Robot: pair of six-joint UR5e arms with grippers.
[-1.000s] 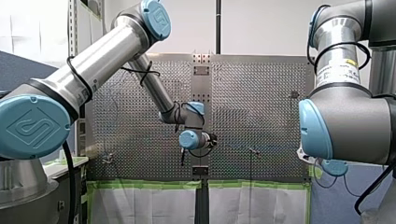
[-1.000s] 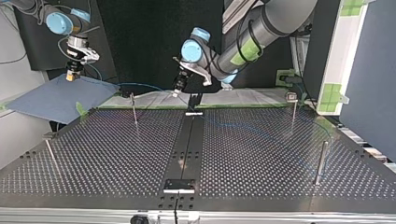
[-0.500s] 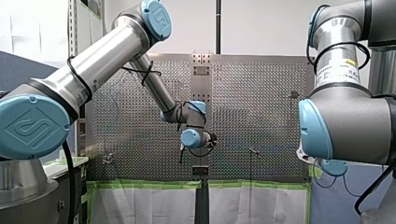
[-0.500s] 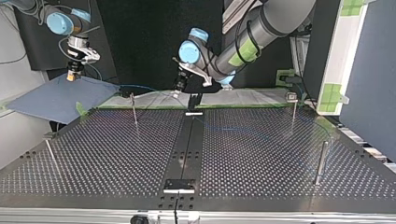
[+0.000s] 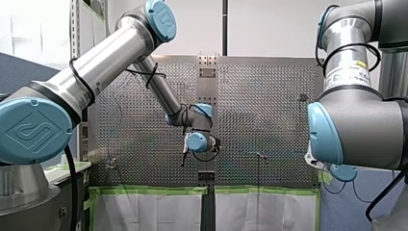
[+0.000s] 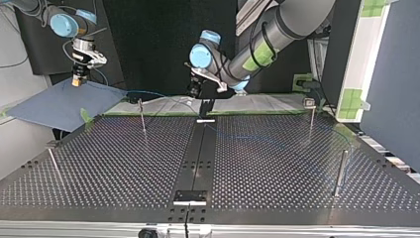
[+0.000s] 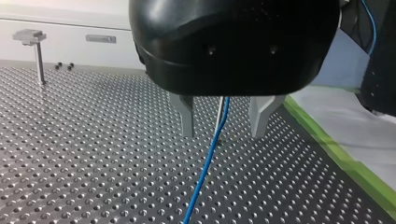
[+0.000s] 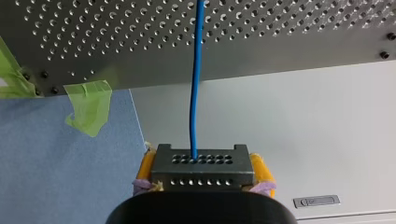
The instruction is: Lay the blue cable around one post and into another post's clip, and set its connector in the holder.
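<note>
Blue cable [image 7: 210,154] runs between the parted metal fingers of our left gripper [image 7: 223,133], above the perforated table [image 7: 93,154]. Our right gripper [image 8: 204,173] has its yellow pads clamped on the grey connector [image 8: 201,161], beyond the table's edge, and we see the cable leading from it toward the table.

No word or number can be read. An embossed emblem of angular strokes is borne by the blue shoulder cap [image 5: 34,130] of my left arm [image 5: 106,60] and by its elbow cap [image 5: 161,14]. Print is carried by a white-and-yellow label [image 5: 347,72] on my right arm [image 5: 368,122], too small to be read.
</note>
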